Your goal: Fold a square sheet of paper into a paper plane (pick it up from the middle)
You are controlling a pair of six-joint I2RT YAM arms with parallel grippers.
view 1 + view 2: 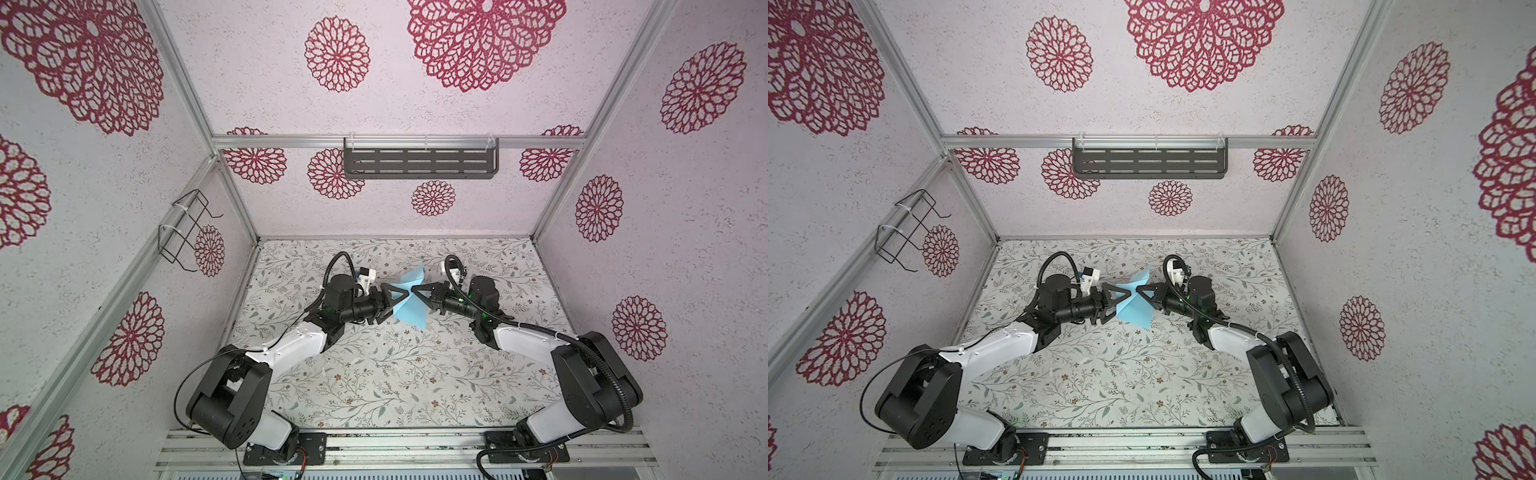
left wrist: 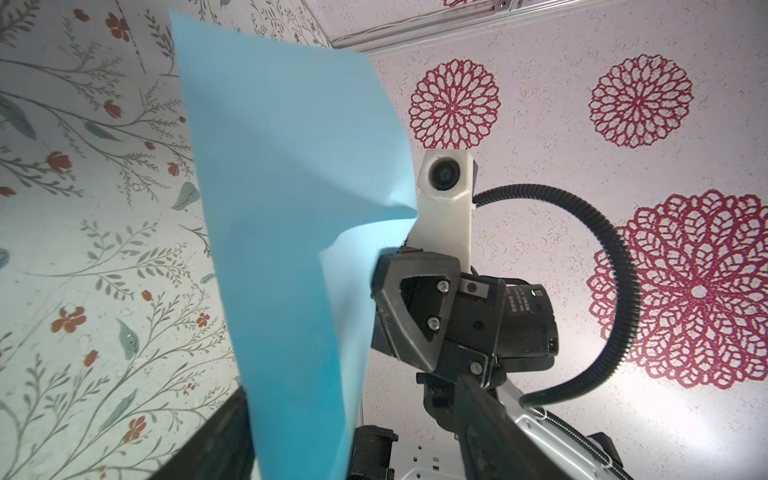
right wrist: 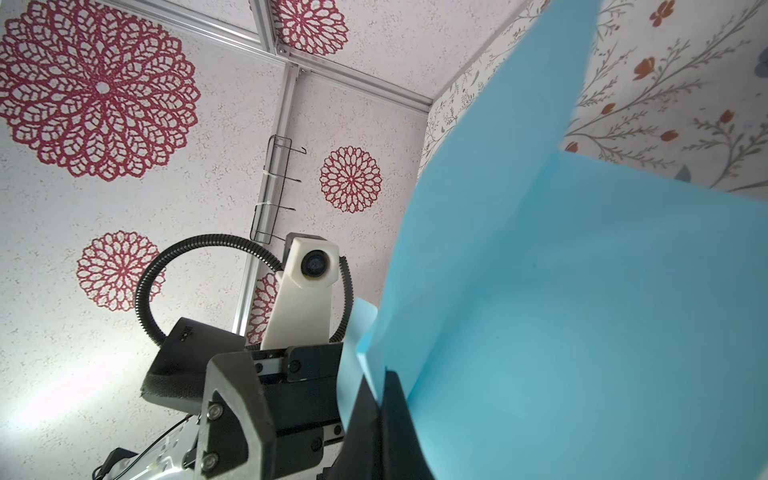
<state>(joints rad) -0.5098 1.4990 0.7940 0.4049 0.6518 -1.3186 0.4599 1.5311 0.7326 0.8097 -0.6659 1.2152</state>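
Hovering above the floral table (image 1: 374, 374), we hold the square sheet of paper (image 1: 409, 311) aloft: light, floppy, easily creased. Our right gripper (image 1: 415, 290) pinches its middle; our left gripper (image 1: 399, 303) straddles it, jaws apart, best closing beside that pinch

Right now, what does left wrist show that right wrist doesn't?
Only left wrist: the right fingers seen from outside, their tips hidden behind the paper, with the right arm's camera beside them.
Only right wrist: one of the left fingers, the left arm's camera, the wire rack, and the right fingers' own pinch on the paper.
Both: the bent blue paper filling much of the frame, and the floral table behind it.
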